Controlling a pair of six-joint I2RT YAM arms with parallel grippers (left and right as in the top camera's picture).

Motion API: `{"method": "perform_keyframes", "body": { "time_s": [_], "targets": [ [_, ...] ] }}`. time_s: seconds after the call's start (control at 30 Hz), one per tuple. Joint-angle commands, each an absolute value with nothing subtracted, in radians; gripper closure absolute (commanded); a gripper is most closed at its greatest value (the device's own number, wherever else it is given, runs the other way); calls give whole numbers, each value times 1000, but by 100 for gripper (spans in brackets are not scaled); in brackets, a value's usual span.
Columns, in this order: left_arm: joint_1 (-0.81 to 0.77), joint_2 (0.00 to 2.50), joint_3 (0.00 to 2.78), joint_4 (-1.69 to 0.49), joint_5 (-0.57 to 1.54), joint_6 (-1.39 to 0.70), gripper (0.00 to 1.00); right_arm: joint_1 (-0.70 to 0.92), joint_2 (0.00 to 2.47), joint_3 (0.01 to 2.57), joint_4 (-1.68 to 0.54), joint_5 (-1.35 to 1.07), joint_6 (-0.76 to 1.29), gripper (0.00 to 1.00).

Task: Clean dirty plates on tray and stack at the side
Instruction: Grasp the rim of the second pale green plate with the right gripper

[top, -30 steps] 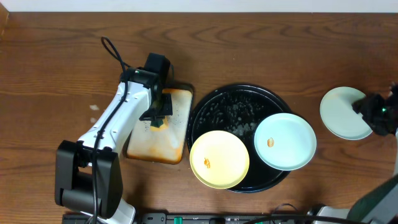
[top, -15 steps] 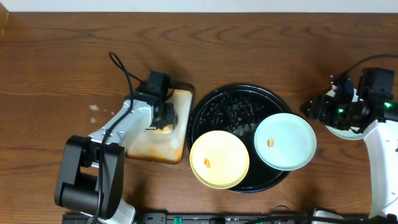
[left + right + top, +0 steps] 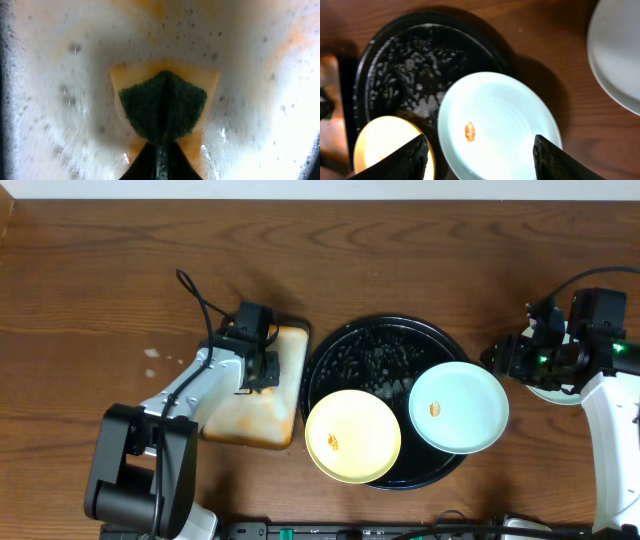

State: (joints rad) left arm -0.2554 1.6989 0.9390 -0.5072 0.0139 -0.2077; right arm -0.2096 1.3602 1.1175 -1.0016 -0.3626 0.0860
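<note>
The round black tray (image 3: 378, 345) holds a pale yellow plate (image 3: 353, 435) at its front and a mint-green plate (image 3: 458, 407) at its right, each with an orange speck. A second mint plate (image 3: 552, 393) lies on the table to the right, mostly hidden under my right arm. My right gripper (image 3: 503, 360) is open and empty, just off the tray's right rim. In the right wrist view, the right gripper (image 3: 480, 150) hangs over the mint plate (image 3: 505, 115). My left gripper (image 3: 262, 370) is shut on a green-and-yellow sponge (image 3: 162, 107) pressed into foam.
The sponge sits in a rectangular orange-stained tray (image 3: 250, 418) left of the black tray, full of white suds (image 3: 55, 100). Scattered whitish spots mark the black tray's bare floor (image 3: 415, 65). A black cable (image 3: 195, 290) loops behind the left arm.
My right arm has swung in from the far right edge to the tray's right rim, leaving the side plate behind. The left gripper has shifted slightly with the sponge in the stained tray.
</note>
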Motion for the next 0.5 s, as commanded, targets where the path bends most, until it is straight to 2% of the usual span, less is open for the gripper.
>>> {"method": "perform_keyframes", "body": {
  "time_s": [0.0,0.17,0.47],
  "targets": [
    [-252,1692,1022,-591,19,-199,91,-202,1355,1116,-1011,-265,73,32],
    [-252,1663,1107,-682,20,-199,91,-202,1377,1116,-1047,-192,73,32],
    [-252,1657,1165,-728,187,-199,92,-202,1468,965,-1015,-120,149,41]
  ]
}}
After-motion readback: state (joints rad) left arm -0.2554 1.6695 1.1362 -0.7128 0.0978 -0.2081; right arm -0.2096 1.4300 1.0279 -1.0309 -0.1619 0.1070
